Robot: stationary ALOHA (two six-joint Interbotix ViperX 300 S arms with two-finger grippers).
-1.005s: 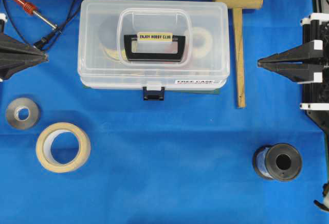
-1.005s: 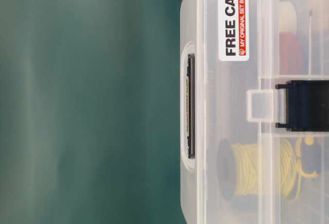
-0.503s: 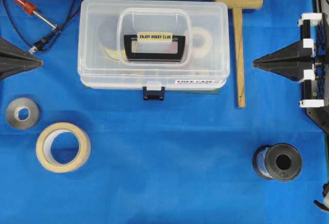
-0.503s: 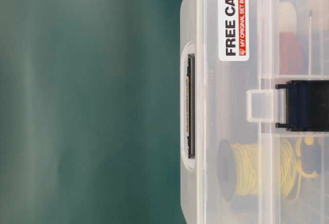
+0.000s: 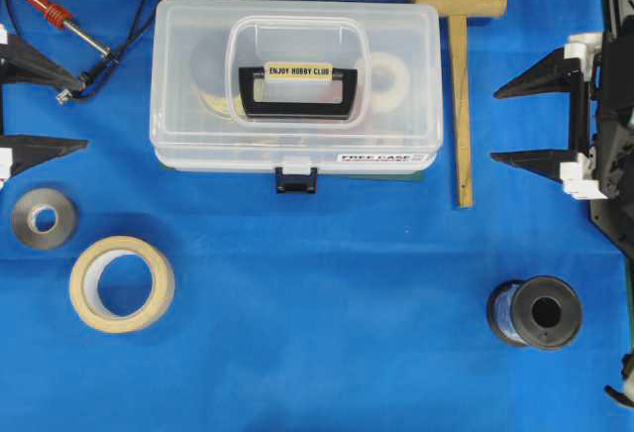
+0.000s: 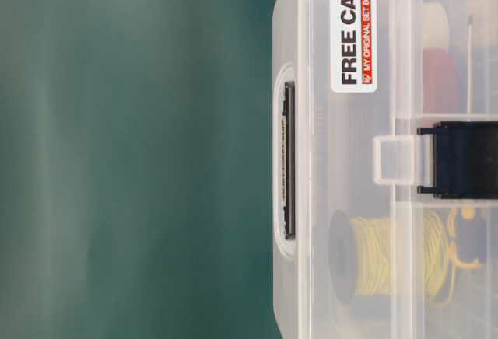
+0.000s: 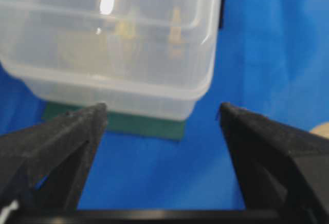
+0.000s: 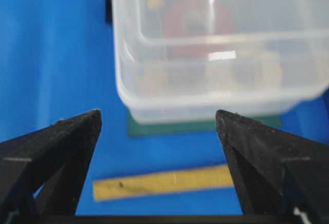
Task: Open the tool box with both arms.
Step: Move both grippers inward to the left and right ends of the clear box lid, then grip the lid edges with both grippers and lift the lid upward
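Blue cloth (image 5: 327, 303) bears the shut tool box (image 5: 295, 80); left gripper (image 5: 67, 113) and right gripper (image 5: 507, 123) gape wide, empty.

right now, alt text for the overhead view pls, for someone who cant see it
A closed clear tool box with a black handle sits on blue cloth, its front latch shut. The open left gripper and right gripper flank it, touching nothing.
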